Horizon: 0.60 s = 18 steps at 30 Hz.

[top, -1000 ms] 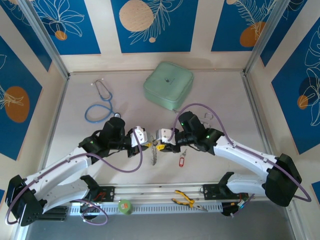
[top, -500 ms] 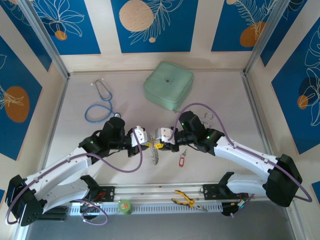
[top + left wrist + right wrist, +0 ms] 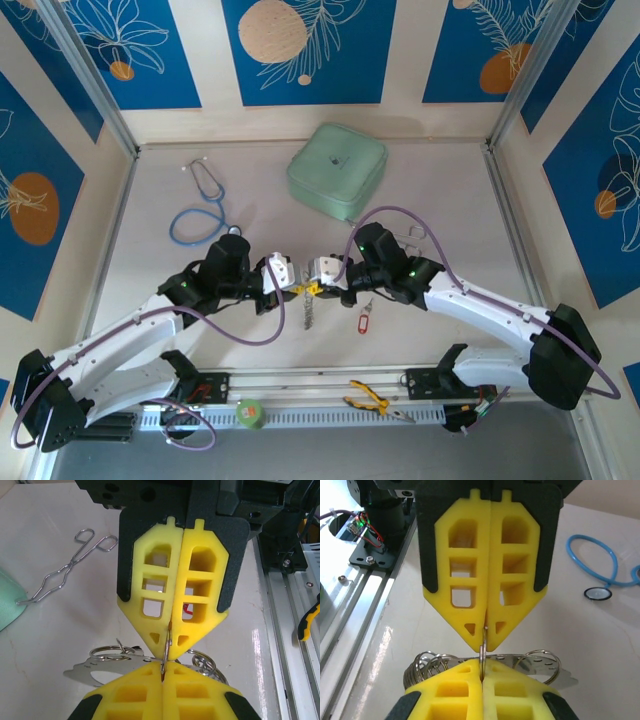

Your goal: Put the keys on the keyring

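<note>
My left gripper (image 3: 290, 288) and right gripper (image 3: 312, 289) meet tip to tip above the table's middle. Both are shut on the same thin silvery wire of the keyring (image 3: 308, 312), whose metal pieces hang below them. In the left wrist view my gripper (image 3: 166, 664) pinches the wire (image 3: 167, 645) edge-on, opposite the right gripper's fingers (image 3: 200, 590). In the right wrist view my gripper (image 3: 482, 669) holds the wire (image 3: 483, 647), with coiled rings (image 3: 422, 667) to its left and a flat holed plate (image 3: 540, 662) to its right. A key with a red tag (image 3: 364, 322) lies on the table under the right arm.
A green pouch (image 3: 337, 170) sits at the back, a blue stethoscope (image 3: 200, 205) at the back left and a silver clip (image 3: 418, 235) behind the right arm. Yellow-handled pliers (image 3: 372, 400) and a green tape roll (image 3: 250, 412) lie on the front rail.
My right gripper has shut on the keyring wire and edged left against the left gripper. The left gripper has stayed shut and still.
</note>
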Each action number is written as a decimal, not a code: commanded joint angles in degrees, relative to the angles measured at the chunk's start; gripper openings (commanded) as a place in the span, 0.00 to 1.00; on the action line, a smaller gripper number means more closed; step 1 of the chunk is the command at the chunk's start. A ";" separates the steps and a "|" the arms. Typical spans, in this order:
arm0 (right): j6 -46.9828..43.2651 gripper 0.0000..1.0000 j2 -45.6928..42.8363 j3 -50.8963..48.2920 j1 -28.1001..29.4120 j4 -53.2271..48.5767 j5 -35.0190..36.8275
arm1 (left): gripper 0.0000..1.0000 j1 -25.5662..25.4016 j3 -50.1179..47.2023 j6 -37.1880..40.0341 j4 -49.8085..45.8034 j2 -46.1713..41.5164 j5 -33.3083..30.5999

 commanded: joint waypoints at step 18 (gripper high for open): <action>4.97 0.00 -4.15 -2.02 -2.73 4.50 -11.11 | 0.34 -0.22 -16.33 -7.12 24.50 -12.46 0.30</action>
